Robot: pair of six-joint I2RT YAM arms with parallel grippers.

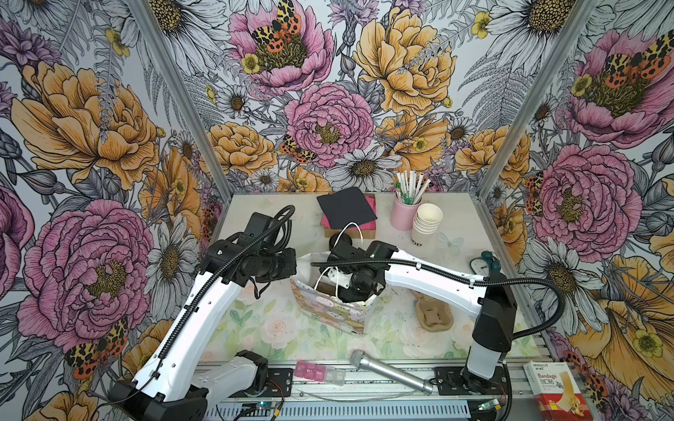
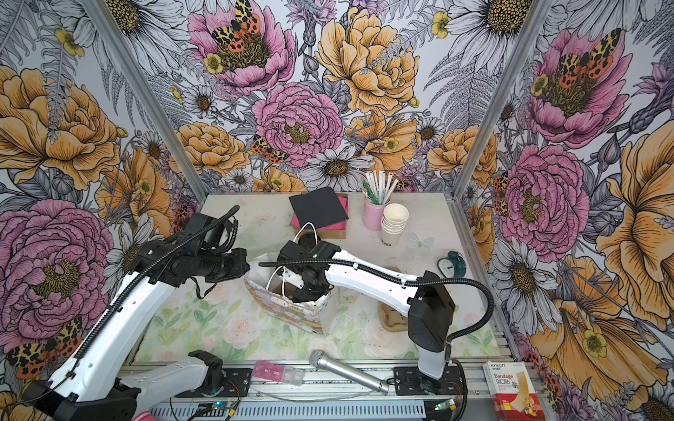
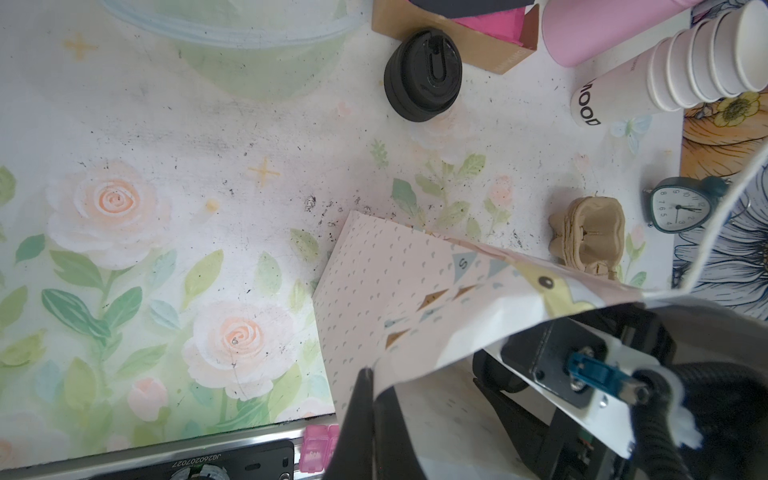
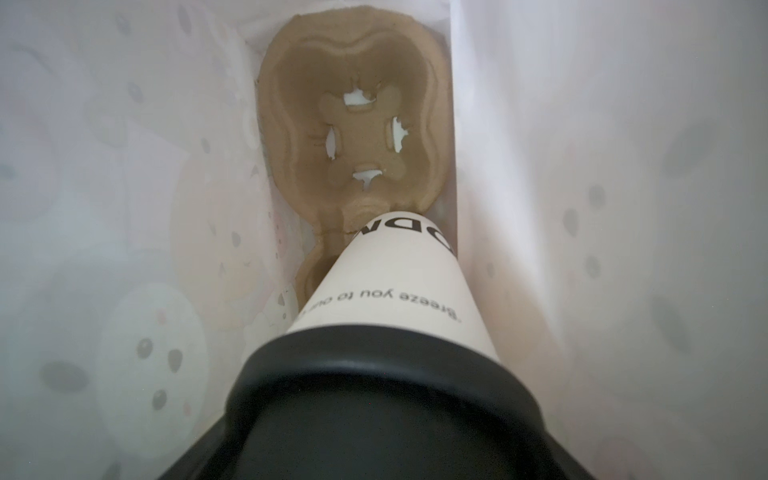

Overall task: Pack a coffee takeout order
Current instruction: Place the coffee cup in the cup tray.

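The patterned gift bag stands open mid-table. My left gripper is shut on the bag's rim and holds it open. My right gripper reaches down inside the bag; its fingertips are hidden. In the right wrist view it is shut on the white cup with black lettering, which wears its black lid. The cup is tilted, with its base at the edge of a brown cup carrier on the bag's floor. The black napkin lies on pink napkins at the back.
More black lids lie by the napkin box. A pink holder of straws and stacked white cups stand at the back right. A second carrier, a clock, a microphone and a bandage box lie right and front.
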